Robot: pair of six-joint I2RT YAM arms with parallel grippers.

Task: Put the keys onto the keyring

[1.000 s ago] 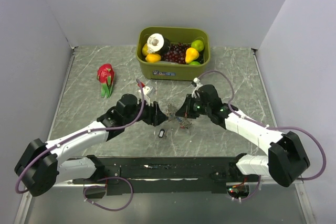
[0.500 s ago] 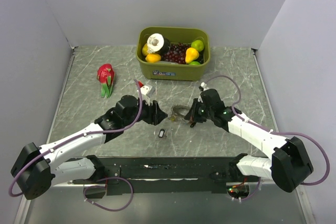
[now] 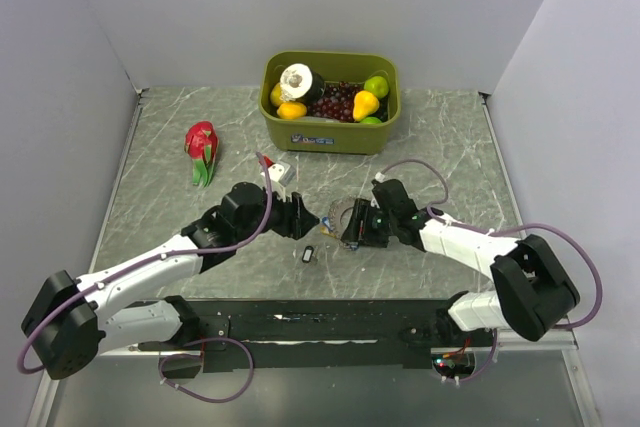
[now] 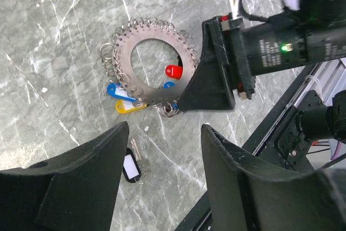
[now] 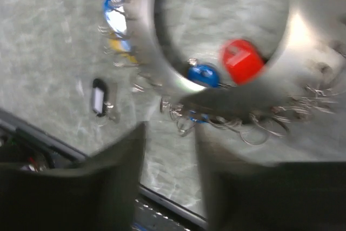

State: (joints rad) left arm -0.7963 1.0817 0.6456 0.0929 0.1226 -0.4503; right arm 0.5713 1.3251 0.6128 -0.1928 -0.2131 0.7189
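The keyring [image 4: 125,60], a flat grey ring rimmed with small wire loops, lies on the marble table between the two arms [image 3: 336,211]. Red [image 4: 173,71], blue [image 4: 114,90] and yellow [image 4: 128,106] keys hang at its near side. A black key [image 4: 131,166] lies apart on the table [image 3: 308,254]. My left gripper [image 4: 162,150] hovers open just left of the ring [image 3: 307,219], empty. My right gripper [image 5: 170,150] is open at the ring's right edge [image 3: 348,230]; its view is blurred, showing the ring [image 5: 173,82], the red key [image 5: 241,60] and the black key [image 5: 99,97].
A green bin [image 3: 330,139] full of fruit stands at the back centre. A red dragon fruit [image 3: 201,147] lies at the back left. The black rail [image 3: 320,322] of the arm mounts runs along the table's near edge.
The right gripper, shut a second ago while at the ring between both arms, has opened and moved down and nearer. The ring now lies flat. The left gripper has barely moved.
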